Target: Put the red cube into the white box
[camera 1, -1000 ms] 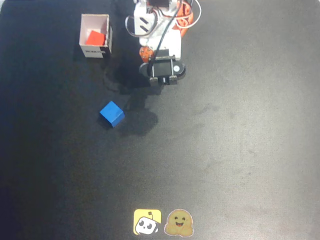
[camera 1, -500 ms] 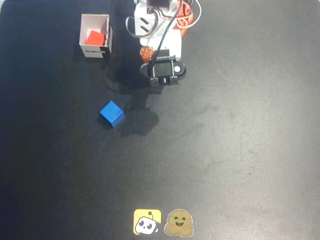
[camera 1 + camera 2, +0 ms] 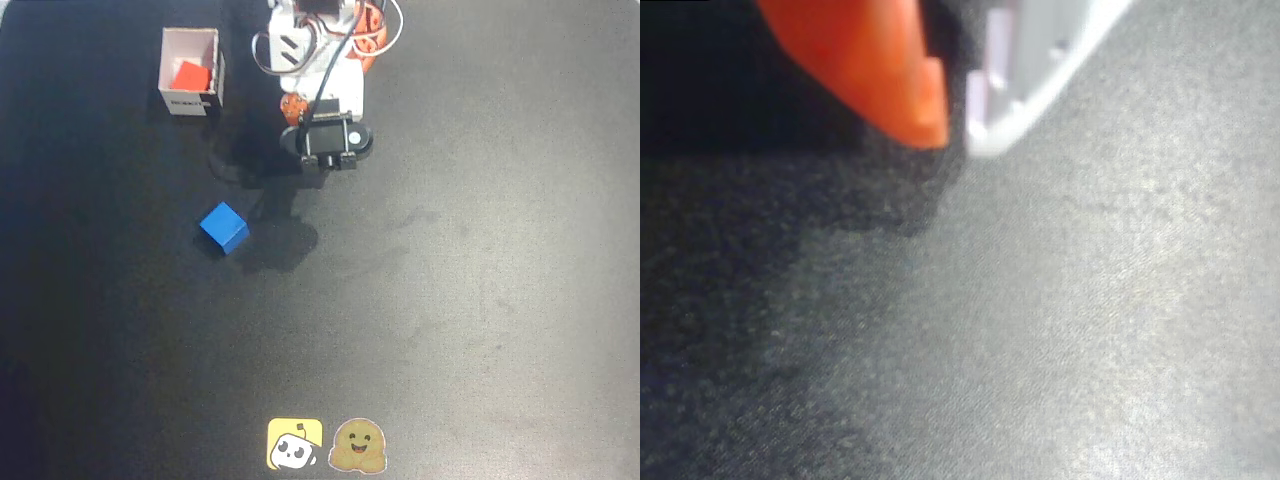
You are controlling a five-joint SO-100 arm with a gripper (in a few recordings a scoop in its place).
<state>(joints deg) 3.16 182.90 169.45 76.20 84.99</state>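
Note:
The red cube [image 3: 188, 75] lies inside the white box [image 3: 168, 62] at the top left of the overhead view; the box's dark label faces the picture's bottom. My gripper [image 3: 318, 166] hangs folded close to the arm's base, well to the right of the box and apart from it. In the wrist view the orange finger [image 3: 902, 90] and the white finger [image 3: 1025, 80] stand nearly together above bare mat, with nothing between them at the gripper [image 3: 957, 135].
A blue cube [image 3: 223, 228] sits on the black mat [image 3: 480, 300], below the box and left of the gripper. Two stickers [image 3: 325, 444] lie at the mat's bottom edge. The arm's base [image 3: 315, 45] with its cables stands at the top centre.
The gripper has not moved. The red cube, box and blue cube have not moved.

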